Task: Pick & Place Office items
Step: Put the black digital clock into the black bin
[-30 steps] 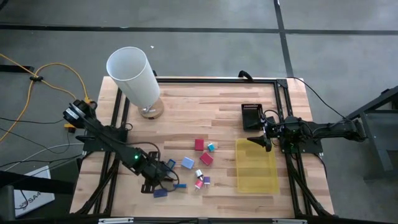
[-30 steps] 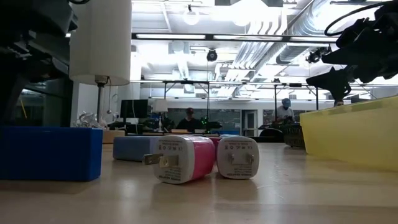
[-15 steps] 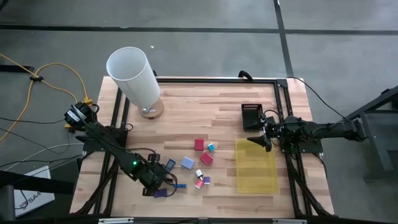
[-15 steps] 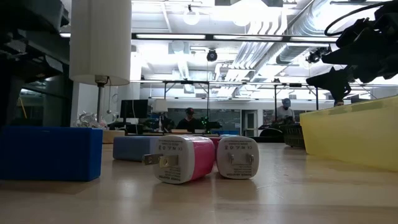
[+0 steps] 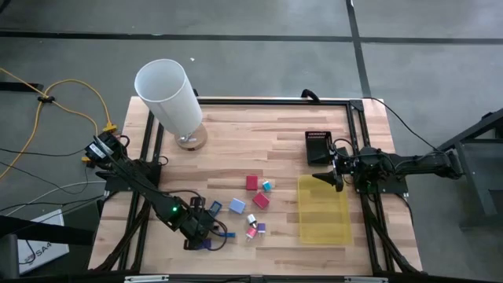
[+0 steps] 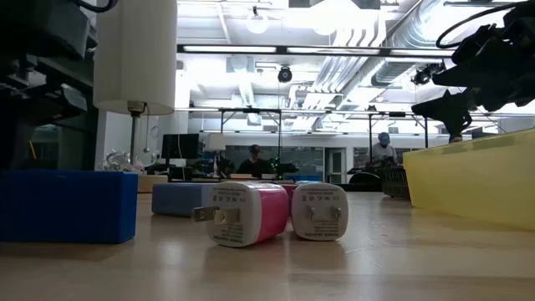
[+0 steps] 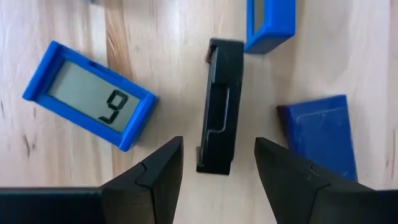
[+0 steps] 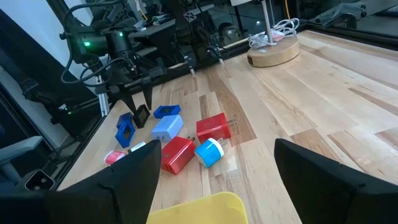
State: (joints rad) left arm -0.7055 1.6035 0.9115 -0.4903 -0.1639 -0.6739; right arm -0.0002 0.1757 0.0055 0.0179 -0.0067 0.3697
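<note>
Two dark fingers (image 7: 149, 180) of the left gripper (image 7: 217, 177) point down, spread, straddling a flat black rectangular clip (image 7: 219, 106) on the wood, gripping nothing. Beside it: two blue digital counters (image 7: 90, 94), one blue block (image 7: 320, 134). Right gripper (image 5: 333, 178) hovers, wide apart.

We see the office items (image 5: 250, 206) scattered low and centre-left in the high view: red (image 5: 251, 183), pink, cyan, white and blue blocks lying flat, loosely clustered.

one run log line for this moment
left gripper: open, straddling black clip | right gripper: open, waiting above yellow tray | tray: no items visible inside
</note>
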